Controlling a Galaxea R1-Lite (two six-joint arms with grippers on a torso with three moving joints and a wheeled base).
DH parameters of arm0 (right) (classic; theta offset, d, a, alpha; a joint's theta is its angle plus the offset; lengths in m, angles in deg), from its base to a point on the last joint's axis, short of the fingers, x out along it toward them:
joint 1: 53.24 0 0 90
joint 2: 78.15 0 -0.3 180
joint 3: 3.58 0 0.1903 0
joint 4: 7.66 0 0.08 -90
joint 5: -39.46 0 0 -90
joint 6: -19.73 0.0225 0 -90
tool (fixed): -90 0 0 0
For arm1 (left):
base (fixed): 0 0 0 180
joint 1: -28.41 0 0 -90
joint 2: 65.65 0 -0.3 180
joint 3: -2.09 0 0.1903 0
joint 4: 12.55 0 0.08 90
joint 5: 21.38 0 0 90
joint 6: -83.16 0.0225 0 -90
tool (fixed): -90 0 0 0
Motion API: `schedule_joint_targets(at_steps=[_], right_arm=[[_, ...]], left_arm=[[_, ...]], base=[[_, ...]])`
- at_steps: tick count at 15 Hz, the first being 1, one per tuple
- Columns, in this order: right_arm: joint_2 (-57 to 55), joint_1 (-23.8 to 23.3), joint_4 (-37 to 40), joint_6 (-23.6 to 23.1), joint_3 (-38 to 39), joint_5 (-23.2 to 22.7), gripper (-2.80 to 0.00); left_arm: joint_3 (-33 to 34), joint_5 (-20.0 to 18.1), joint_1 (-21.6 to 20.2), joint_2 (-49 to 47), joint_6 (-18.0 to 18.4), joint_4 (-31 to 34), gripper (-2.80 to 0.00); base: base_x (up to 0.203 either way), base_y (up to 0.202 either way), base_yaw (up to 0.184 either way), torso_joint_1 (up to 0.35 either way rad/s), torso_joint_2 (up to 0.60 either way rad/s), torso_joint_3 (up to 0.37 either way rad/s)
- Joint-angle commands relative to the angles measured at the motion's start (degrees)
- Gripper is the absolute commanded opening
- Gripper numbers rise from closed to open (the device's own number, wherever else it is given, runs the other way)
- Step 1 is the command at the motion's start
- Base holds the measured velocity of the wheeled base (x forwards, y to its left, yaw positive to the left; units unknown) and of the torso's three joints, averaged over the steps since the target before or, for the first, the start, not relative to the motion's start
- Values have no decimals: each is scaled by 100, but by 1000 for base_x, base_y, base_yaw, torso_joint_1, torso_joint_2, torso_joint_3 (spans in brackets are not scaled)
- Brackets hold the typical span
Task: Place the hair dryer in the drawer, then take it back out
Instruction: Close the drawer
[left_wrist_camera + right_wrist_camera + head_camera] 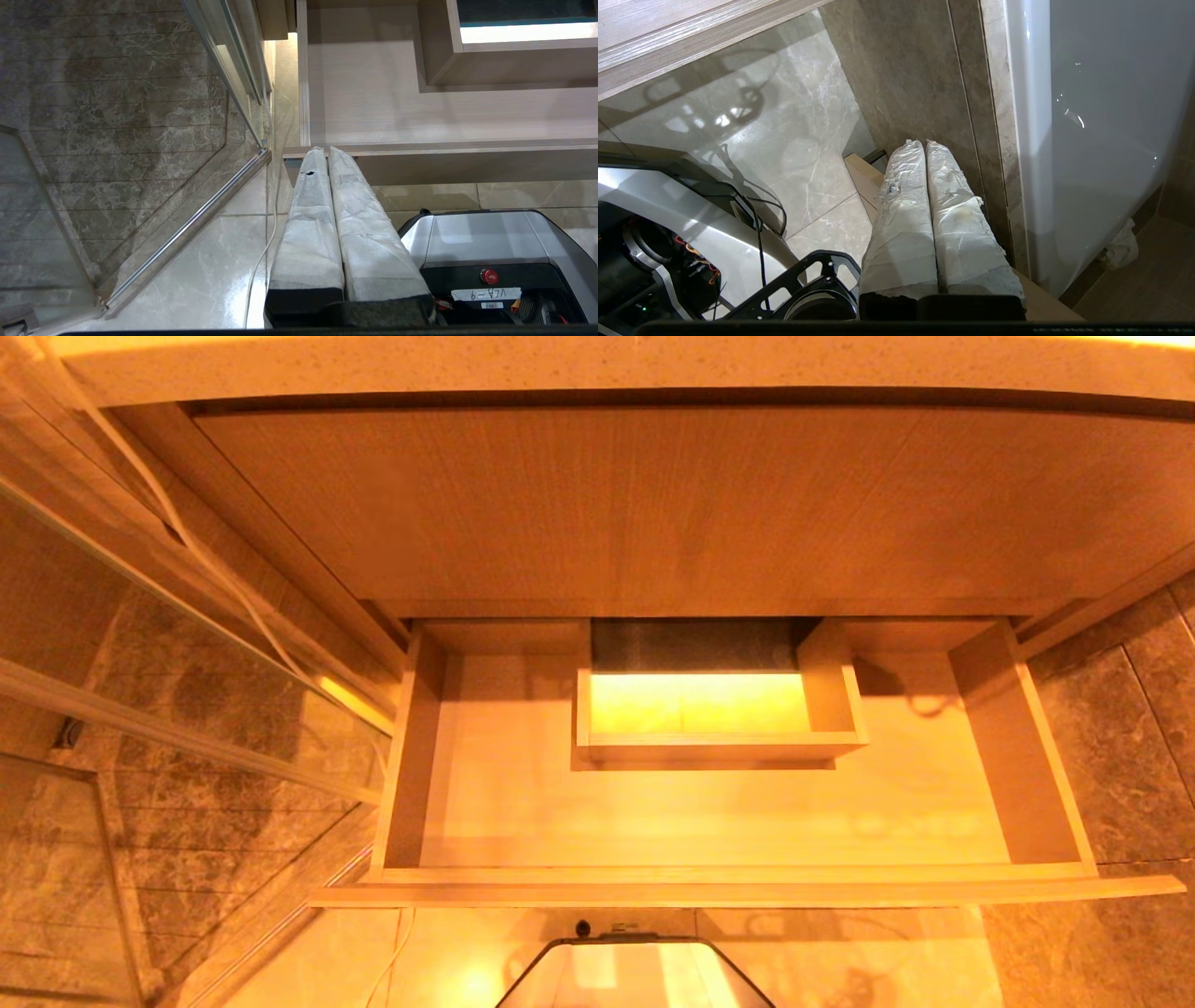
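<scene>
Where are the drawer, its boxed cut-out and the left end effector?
drawer (709,887), head view, front rim.
boxed cut-out (719,742), head view, near wall.
left end effector (325,150), left wrist view, between the fingertips.

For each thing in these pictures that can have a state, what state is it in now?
drawer: pulled open, nothing lying inside it, hair dryer not visible.
boxed cut-out: sits in the drawer's rear middle, empty.
left hand: shut, holding nothing, beside the drawer's front edge.
right hand: shut, holding nothing, low near the tiled wall.
</scene>
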Motion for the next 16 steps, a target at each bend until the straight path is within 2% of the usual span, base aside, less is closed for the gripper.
schedule_joint_targets(at_steps=[1, 6, 16], right_arm=[[28, -2, 64, -6, -7, 3, -280], [56, 13, 14, -20, 4, -4, -280], [173, 15, -3, -23, 154, -14, -280]], left_arm=[[9, 1, 0, 0, 1, 4, -280], [9, 1, 0, 0, 1, -1, -280], [9, 1, 0, 0, 1, -1, -280]], base=[[0, 0, 0, 0, 0, 0], [0, 0, 0, -53, 93, 40], [0, 0, 0, -271, 431, 163]])
